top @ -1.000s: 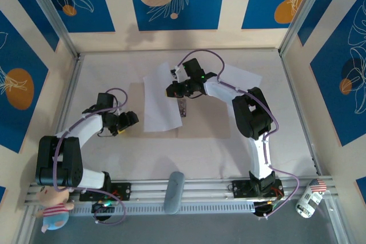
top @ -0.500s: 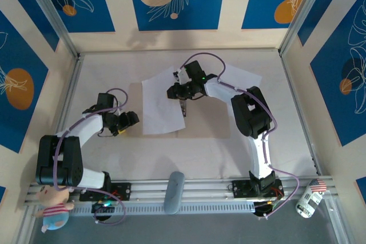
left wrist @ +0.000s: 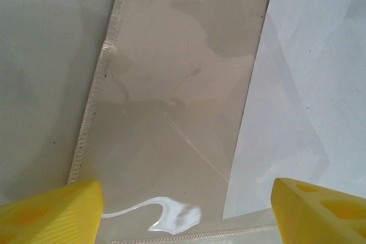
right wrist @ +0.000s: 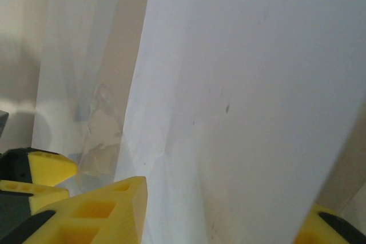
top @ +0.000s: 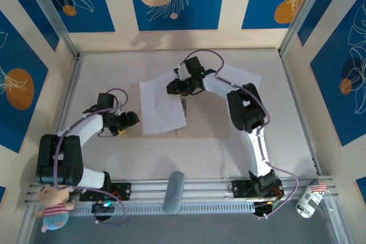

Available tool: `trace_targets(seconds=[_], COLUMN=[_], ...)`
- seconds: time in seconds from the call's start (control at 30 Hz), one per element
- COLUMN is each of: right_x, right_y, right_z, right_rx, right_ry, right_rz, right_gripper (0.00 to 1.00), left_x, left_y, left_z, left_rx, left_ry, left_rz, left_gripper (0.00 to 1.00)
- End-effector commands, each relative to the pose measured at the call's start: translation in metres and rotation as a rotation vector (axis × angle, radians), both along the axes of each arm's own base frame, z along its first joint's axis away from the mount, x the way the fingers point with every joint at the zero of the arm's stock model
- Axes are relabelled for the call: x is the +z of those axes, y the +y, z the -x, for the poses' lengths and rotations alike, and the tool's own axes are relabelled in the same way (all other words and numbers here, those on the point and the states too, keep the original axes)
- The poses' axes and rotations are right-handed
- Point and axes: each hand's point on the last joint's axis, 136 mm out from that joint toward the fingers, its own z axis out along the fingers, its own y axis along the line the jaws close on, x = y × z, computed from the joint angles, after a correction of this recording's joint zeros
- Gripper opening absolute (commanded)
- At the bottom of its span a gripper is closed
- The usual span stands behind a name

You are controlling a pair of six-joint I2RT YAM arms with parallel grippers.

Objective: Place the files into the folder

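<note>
The tan folder (top: 207, 119) lies open and flat at mid-table. One white sheet (top: 162, 106) rests on its left panel, slightly askew. My right gripper (top: 183, 100) hovers over that sheet's right edge; in the right wrist view its yellow fingers (right wrist: 108, 210) stand wide apart, open, with the sheet's edge between them, covering part of the right finger. A second white sheet (top: 243, 76) lies at the back right, partly under the right arm. My left gripper (top: 129, 120) is open at the folder's left edge, looking at the glossy folder panel (left wrist: 171, 84) and the sheet's edge (left wrist: 309, 84).
A grey oblong object (top: 174, 191) lies on the rail at the near edge. A plush doll (top: 54, 210) sits at the bottom left and a can (top: 309, 198) at the bottom right. Walls close in the table on three sides.
The sheet on the left panel has swung leftward and settled flatter, its far corner sliding left. My right gripper shifted slightly back. The left arm has not moved.
</note>
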Motion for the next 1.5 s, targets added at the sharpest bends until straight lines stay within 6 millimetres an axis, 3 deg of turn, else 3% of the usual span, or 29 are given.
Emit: trace_targets(seconds=[0.0, 0.57, 0.97, 1.17, 1.47], right_x=[-0.002, -0.007, -0.009, -0.007, 0.007], right_y=[-0.002, 0.014, 0.017, 0.021, 0.022], right_z=[-0.008, -0.038, -0.038, -0.037, -0.034], right_rx=[0.017, 0.067, 0.085, 0.091, 0.068], right_ry=[0.013, -0.013, -0.095, -0.170, -0.150], right_rz=[-0.020, -0.021, 0.105, 0.182, 0.105], right_gripper=[0.41, 0.39, 0.13, 0.09, 0.04], left_x=[-0.003, 0.001, 0.005, 0.005, 0.003], left_y=[0.000, 0.002, 0.001, 0.001, 0.001], left_z=[0.003, 0.001, -0.001, 0.001, 0.005], left_rx=[-0.004, -0.007, -0.012, -0.015, -0.017], left_ry=[0.018, 0.023, 0.018, 0.018, 0.022], left_rz=[0.012, -0.002, 0.001, -0.001, 0.000], left_gripper=[0.77, 0.77, 0.78, 0.78, 0.78])
